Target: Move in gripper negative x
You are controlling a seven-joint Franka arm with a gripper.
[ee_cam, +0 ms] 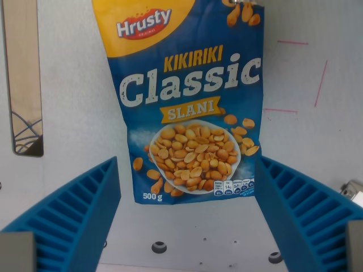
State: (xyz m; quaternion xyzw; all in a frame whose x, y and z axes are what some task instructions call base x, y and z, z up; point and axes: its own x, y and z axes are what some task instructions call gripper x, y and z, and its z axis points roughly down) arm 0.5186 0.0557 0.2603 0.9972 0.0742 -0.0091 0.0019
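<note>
A: What's the surface like from where you stand?

B: Pale grey-white table (317, 130), matte, w/ thin pink pen lines on the wrist view's right. A couple of dark round screw holes (159, 247) low down, near the bottom edge. On the wrist view's left there's a tall narrow wooden panel (24, 73), light grain, dark frame, some thin curved wires or lines at its foot. Can't tell much more of the room.

A: And the bag?

B: Peanut bag (187, 96) lies flat on the table, centre of view, label facing up and reading upright: "Hrusty", "Kikiriki Classic", "Slani", 500 g. Glossy blue foil, a bit crinkled, yellow patch at top, pic of a white bowl full of nuts lower down. Top edge runs out of frame.

A: Claw?

B: Gripper (187, 226) is spread wide, holding nothing. Two blue plastic fingers (74, 215), ribbed on the inner faces, wedge-shaped, one each side at the bottom. Bag's lower corners sit between them; the one on the wrist view's right looks just beside the bag's edge, the other stands a bit apart. Whether either touches, can't tell.

A: Anything else?

B: Small metallic bit (353, 190) at the far right edge, too cropped to ID.
</note>
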